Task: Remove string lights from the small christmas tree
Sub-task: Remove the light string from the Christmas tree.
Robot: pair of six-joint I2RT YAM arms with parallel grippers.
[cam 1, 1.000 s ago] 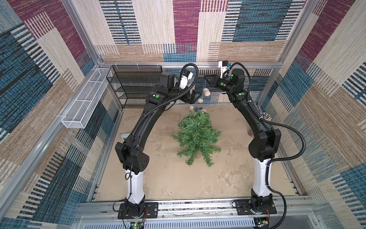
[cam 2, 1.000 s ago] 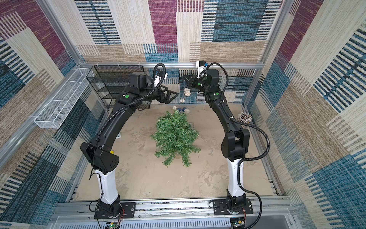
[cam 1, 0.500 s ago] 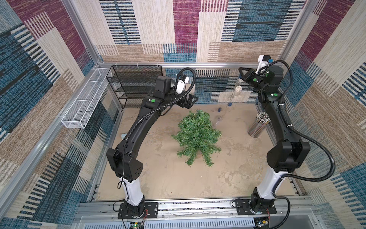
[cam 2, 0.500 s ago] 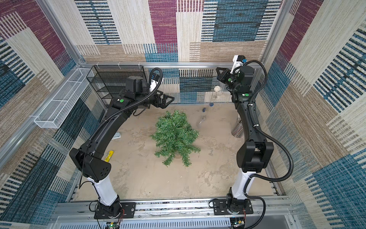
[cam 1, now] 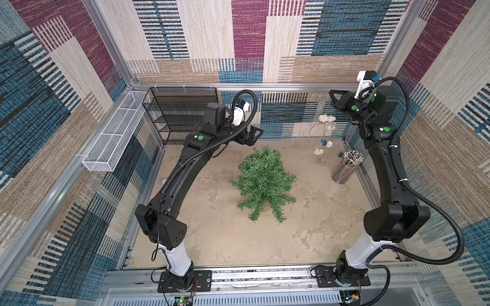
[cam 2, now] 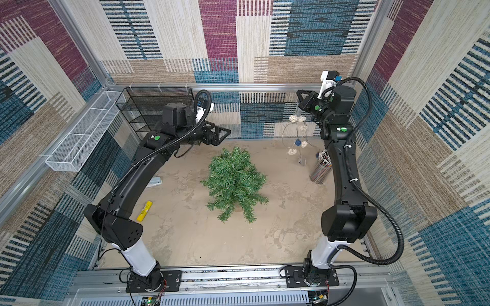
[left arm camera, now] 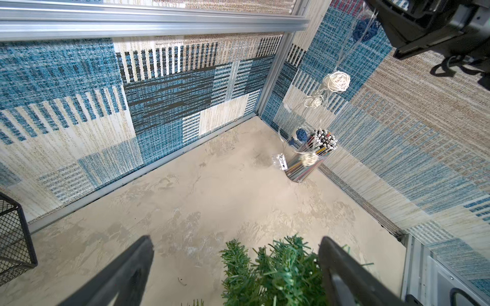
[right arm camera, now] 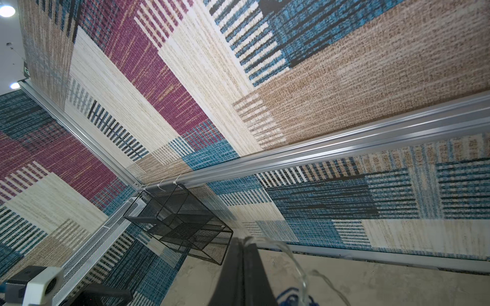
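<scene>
The small christmas tree [cam 1: 265, 185] [cam 2: 234, 182] stands bare and green mid-table; its top shows in the left wrist view [left arm camera: 278, 270]. The string lights [cam 1: 326, 119] [cam 2: 294, 118] [left arm camera: 336, 80], cream and dark blue balls on a thin wire, hang at the back right, clear of the tree. My right gripper [cam 1: 331, 92] [cam 2: 298, 92] [right arm camera: 242, 239] is raised there, shut on the wire [right arm camera: 291, 254]. The wire's clear end piece [cam 1: 324, 160] dangles near the table. My left gripper [cam 1: 258, 131] [cam 2: 226, 132] [left arm camera: 236, 239] hovers open behind the treetop, holding nothing.
A clear cup of coloured pencils [cam 1: 347, 167] [cam 2: 322, 169] stands under the hanging lights by the right wall. A black mesh rack [cam 1: 183, 114] and a white wire basket [cam 1: 114, 137] sit at the back left. A yellow marker [cam 2: 144, 211] lies under the left arm.
My right arm has swung right and upward from above the tree, carrying the string lights to the back right corner. The left arm has drawn back slightly, still open.
</scene>
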